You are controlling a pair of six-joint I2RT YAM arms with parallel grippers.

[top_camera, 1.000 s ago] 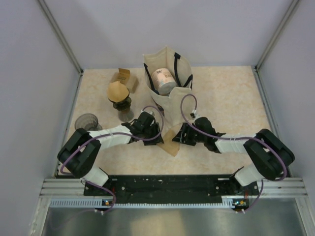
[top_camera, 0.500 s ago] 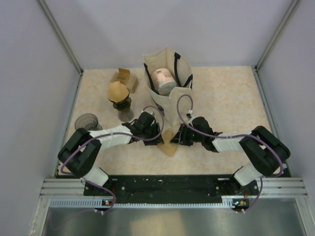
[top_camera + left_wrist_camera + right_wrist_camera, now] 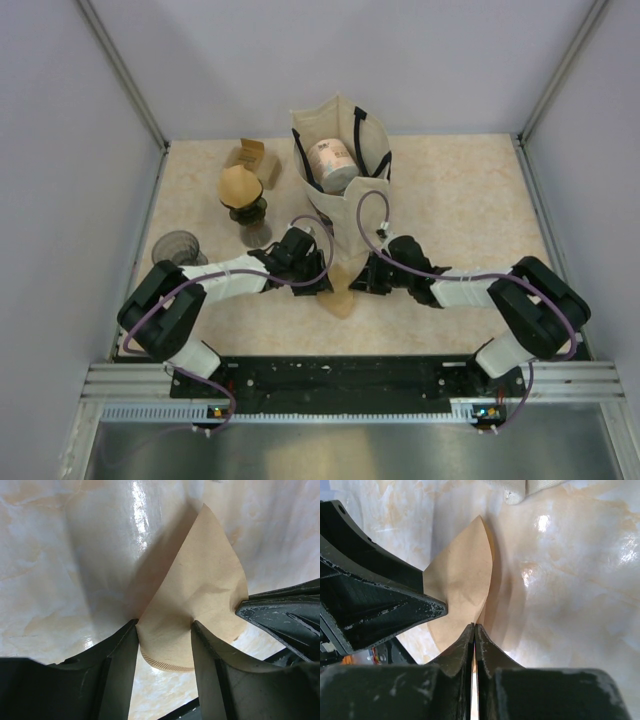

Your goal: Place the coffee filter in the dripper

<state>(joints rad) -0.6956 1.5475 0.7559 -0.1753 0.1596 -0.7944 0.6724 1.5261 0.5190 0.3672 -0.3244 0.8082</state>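
The coffee filter (image 3: 344, 288), a tan paper cone, hangs just above the table between my two grippers. My left gripper (image 3: 318, 278) holds it across its width. In the left wrist view the filter (image 3: 200, 595) is creased where it meets both fingers of that gripper (image 3: 164, 625). My right gripper (image 3: 362, 276) is shut on the filter's right edge. In the right wrist view its jaws (image 3: 474, 626) are pressed together on the edge of the paper (image 3: 462, 580). The dripper (image 3: 240, 190), tan on top over a dark base, stands at the back left, apart from both grippers.
A cream tote bag (image 3: 345, 190) holding a white can (image 3: 330, 158) stands just behind the grippers. A small brown box (image 3: 250, 155) sits behind the dripper. A glass cup (image 3: 180, 247) stands near the left arm's elbow. Grey walls close in the table's left, right and back.
My right gripper has moved left onto the filter and shut on its edge. The filter has shifted slightly left. The left arm has stayed in place.
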